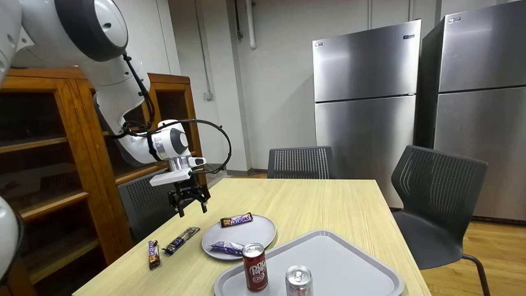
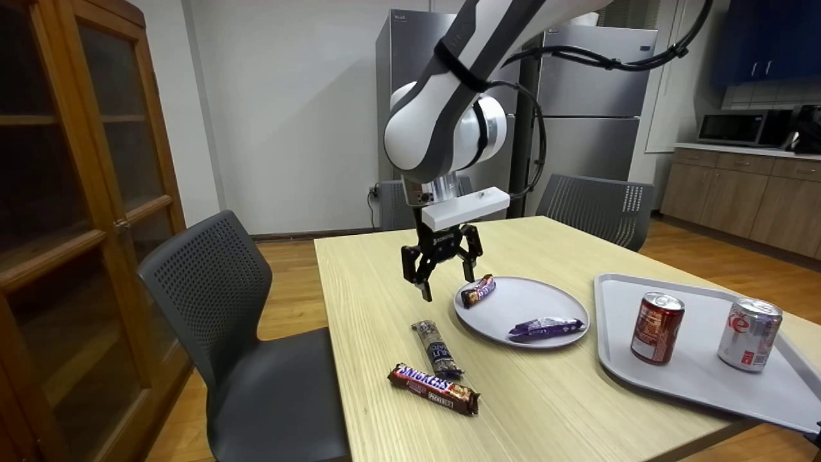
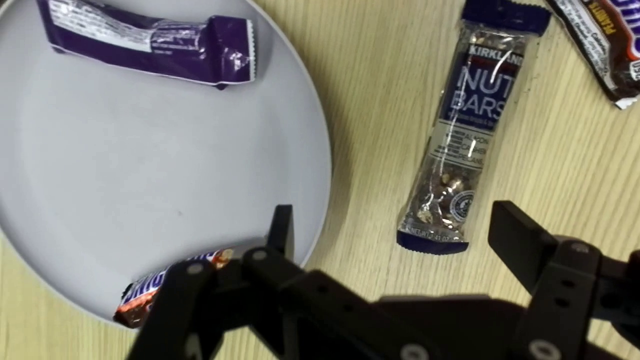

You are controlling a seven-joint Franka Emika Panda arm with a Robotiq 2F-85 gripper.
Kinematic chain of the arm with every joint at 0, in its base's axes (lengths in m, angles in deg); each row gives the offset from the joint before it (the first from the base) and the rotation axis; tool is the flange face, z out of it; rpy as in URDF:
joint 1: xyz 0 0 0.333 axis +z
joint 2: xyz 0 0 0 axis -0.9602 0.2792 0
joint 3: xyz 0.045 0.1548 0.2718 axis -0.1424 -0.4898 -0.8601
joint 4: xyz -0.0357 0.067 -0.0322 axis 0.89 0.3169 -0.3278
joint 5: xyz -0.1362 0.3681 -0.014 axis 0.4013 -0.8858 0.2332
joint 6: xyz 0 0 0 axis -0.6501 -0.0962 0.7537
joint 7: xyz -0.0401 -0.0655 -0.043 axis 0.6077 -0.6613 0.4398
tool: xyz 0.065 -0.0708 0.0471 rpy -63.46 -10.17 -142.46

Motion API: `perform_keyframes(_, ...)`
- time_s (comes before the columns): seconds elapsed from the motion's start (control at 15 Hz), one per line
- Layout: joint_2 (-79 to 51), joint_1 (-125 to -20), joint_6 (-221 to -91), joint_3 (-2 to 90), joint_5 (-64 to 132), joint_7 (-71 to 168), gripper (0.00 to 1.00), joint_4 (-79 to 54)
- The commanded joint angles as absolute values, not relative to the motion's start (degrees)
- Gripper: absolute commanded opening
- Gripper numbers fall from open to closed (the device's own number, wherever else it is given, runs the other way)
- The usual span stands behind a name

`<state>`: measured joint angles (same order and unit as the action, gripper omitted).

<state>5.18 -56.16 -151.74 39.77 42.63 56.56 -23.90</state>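
Black two-fingered gripper (image 2: 448, 287) spread, empty; probably between picks. Next likely calls for descent toward long navy-clear plastic-wrapped bar (image 3: 466, 129), wrist-view one o'clock.

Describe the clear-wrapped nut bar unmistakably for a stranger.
On the pale wooden table sits a round grey plate. Between it and a brown-wrapped Snickers bar lies the nut bar, set apart by its transparent, navy-ended wrapper.

The brown candy bar (image 2: 433, 389) in an exterior view reads "Snickers". In the wrist view, the blue-labelled snack bar (image 3: 462, 130) says "Kirkland", "Nut Bars" and "Pecans". A dark red can (image 1: 255, 268) reads "Dr Pepper".
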Motion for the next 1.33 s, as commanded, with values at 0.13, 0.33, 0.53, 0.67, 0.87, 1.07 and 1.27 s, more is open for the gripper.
perform_keyframes(0.13,1.2,-59.7,-151.6,39.2,45.3,49.0,1.00,-27.9)
perform_keyframes(0.33,0.9,-61.9,-151.4,39.6,44.9,47.0,1.00,-27.9)
perform_keyframes(0.53,1.0,-64.5,-151.6,39.5,44.5,43.8,1.00,-27.3)
perform_keyframes(0.67,1.5,-66.3,-151.5,39.3,44.1,41.0,1.00,-26.4)
perform_keyframes(0.87,2.2,-67.9,-151.3,39.7,43.6,40.4,1.00,-25.1)
perform_keyframes(1.07,3.3,-68.9,-151.0,40.4,43.6,41.2,1.00,-23.9)
perform_keyframes(1.27,2.9,-68.7,-151.7,40.5,44.1,41.8,1.00,-25.1)
